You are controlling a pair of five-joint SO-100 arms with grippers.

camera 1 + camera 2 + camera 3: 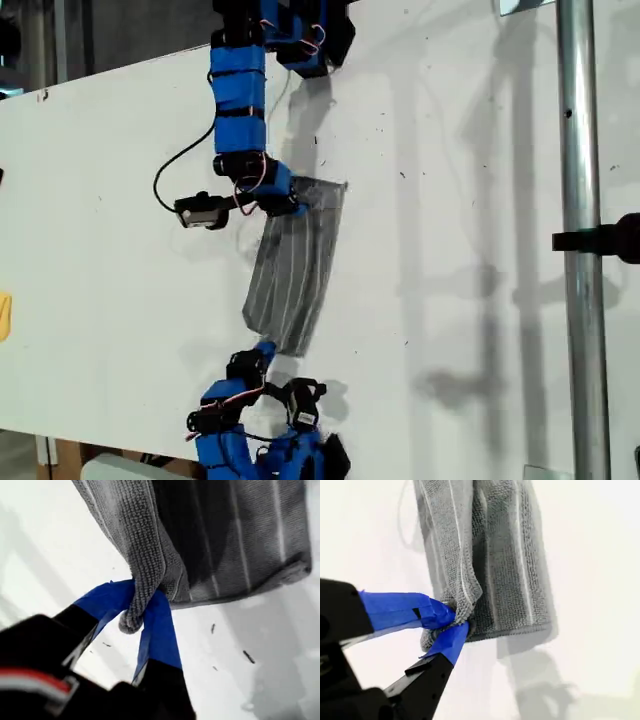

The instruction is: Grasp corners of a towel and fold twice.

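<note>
both end effectors are clamped on corners of the towel (295, 265), which hangs as a narrow strip over the white table (110, 260): my first end effector (142, 617) pinches one corner, my second end effector (455, 622) another. i judge a fold is under way; carry both across together, level, keeping the strip taut

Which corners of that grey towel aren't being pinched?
The two corners on the exterior view's right, upper and lower, are free; my first pincer and my second pincer clamp the others.
</note>
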